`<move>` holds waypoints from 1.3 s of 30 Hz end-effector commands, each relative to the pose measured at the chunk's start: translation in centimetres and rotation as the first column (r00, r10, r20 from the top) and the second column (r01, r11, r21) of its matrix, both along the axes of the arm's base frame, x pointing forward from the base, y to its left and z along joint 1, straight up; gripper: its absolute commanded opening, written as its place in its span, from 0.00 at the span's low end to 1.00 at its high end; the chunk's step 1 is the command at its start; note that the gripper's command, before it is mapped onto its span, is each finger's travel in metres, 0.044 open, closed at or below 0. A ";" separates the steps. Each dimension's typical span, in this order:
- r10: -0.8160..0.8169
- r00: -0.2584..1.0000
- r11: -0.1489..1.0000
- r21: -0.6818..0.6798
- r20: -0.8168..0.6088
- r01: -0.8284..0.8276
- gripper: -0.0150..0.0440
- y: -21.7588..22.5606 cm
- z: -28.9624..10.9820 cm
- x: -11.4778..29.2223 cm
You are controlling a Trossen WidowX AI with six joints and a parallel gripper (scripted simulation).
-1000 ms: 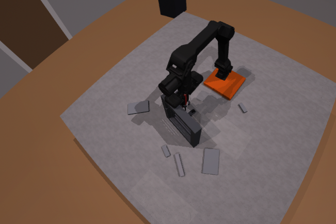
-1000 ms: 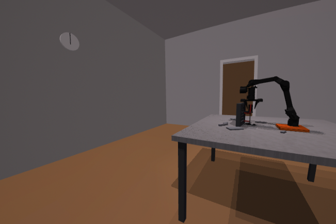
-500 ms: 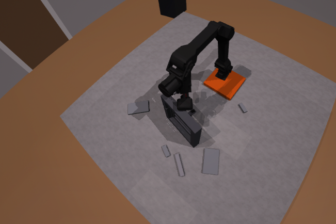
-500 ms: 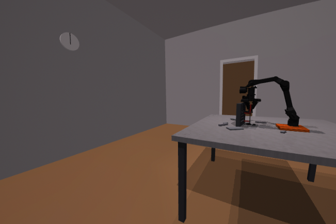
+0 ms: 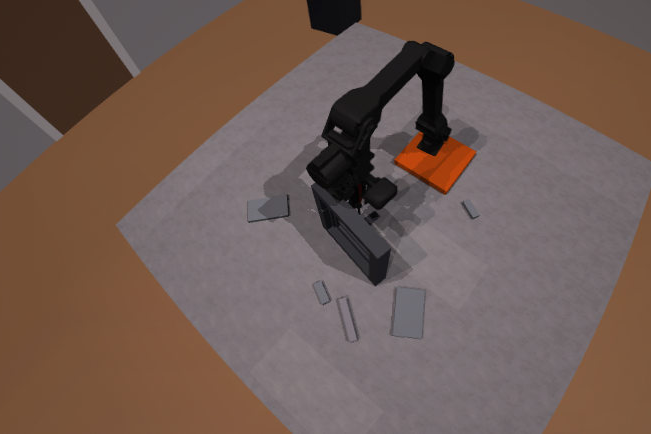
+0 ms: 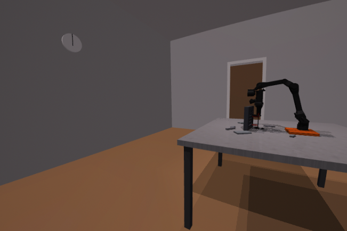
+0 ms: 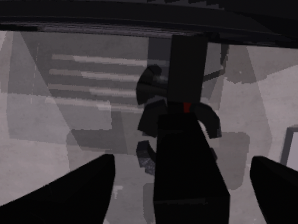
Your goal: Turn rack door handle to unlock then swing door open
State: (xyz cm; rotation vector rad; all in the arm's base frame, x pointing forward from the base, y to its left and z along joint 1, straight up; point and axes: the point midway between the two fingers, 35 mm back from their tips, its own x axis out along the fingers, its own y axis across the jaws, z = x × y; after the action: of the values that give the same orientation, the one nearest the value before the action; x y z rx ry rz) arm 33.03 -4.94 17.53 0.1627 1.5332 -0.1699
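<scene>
The dark rack frame [image 5: 368,231] [image 6: 248,118] stands upright on the table. A slatted door panel shows within its outline, seemingly in line with it; the exact door angle is hard to tell. The upright handle [image 6: 258,122] [image 7: 190,165] stands at the rack's arm side, with red brackets between it and the rack. My gripper [image 6: 258,114] [image 7: 182,165] points straight down over the handle and is open. In the wrist view, its fingers stand to the left and right of the dark handle, with a gap on each side. The top view mostly hides the fingertips behind the arm and rack.
A grey plate [image 5: 267,208] lies left of the rack in the top view. Another plate [image 5: 408,313], a small block [image 5: 321,292] and a long bar [image 5: 347,319] lie beyond it. A small block [image 5: 470,208] lies near the orange base [image 5: 451,171]. The rack is close beside my wrist.
</scene>
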 end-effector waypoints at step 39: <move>0.995 -0.095 -0.096 -0.024 -0.038 -0.995 0.75 0.1 0.0 0.0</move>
State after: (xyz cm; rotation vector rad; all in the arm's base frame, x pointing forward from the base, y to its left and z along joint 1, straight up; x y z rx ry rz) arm 32.67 -5.06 17.59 -1.1131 1.2653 1.0850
